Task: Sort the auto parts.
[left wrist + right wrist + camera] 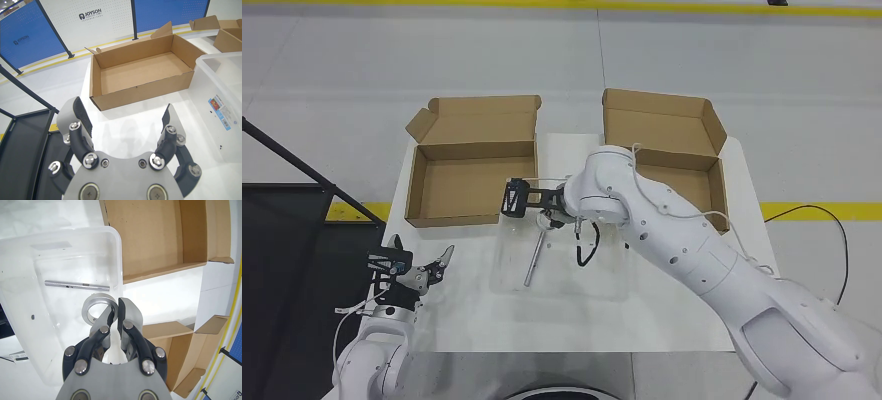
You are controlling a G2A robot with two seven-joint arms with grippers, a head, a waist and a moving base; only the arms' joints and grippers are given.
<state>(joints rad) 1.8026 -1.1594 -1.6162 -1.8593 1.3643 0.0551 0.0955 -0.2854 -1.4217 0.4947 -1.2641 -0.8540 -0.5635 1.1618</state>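
Observation:
My right gripper (115, 311) is shut on the rim of a silver metal ring (98, 306), one finger inside the ring and one outside. It hangs over the corner of the clear plastic bin (119, 247) nearest the left cardboard box (160, 237). A slim steel rod (75, 286) lies on the bin's floor, also seen from above as the rod (534, 255). In the top view the right gripper (514, 197) sits at the left box's (472, 190) near wall. My left gripper (124, 111) stands open and empty above the table's front left, left gripper (442, 262).
A second open cardboard box (682, 130) stands at the back right, with its flaps up. The left box (140, 70) is empty inside. A black frame (28, 132) borders the table's left side. The bin (217, 75) holds a few tiny dark specks.

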